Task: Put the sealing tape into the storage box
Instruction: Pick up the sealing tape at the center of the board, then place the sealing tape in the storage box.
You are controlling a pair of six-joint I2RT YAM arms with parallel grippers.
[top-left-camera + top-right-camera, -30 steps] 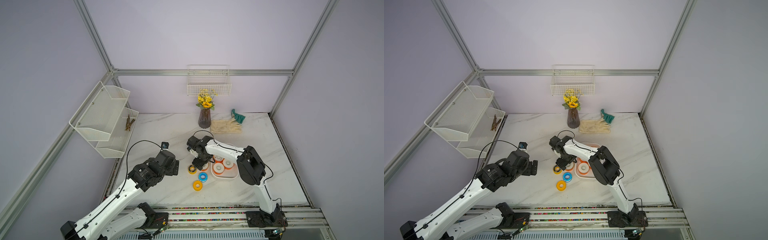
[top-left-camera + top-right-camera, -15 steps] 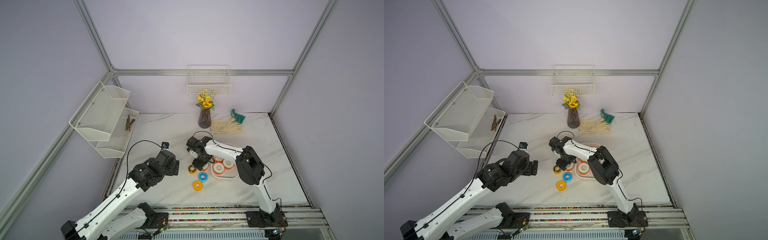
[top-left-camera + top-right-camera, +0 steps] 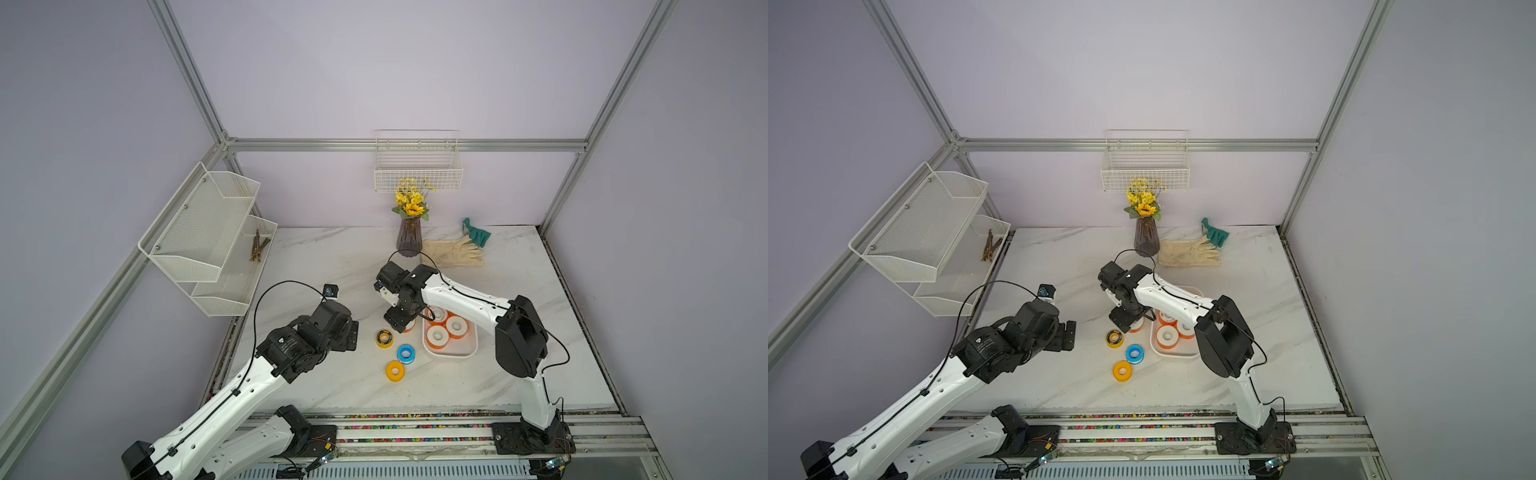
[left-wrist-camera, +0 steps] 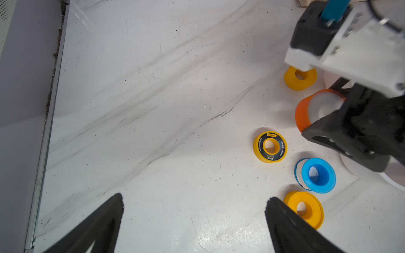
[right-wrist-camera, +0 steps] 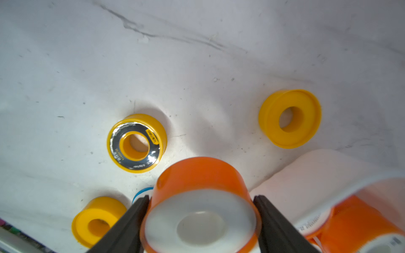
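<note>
just beside the storage box point(image 3: 451, 356), your right gripper point(image 5: 200, 200) clamps an orange spool of sealing tape point(image 5: 198, 177), left gripper point(image 4: 195, 198) gaping idle; pickup's on, so next you lift it over the rim and release.

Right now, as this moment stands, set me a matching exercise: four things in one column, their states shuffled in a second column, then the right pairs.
Things:
1. right claw
2. left claw
3. blue spool
4. storage box

States:
a. lies on the table, outside the box
b. open, gripping nothing
c. contains orange spools
d. closed on an orange spool

Pairs: 1-d, 2-b, 3-a, 4-c.
</note>
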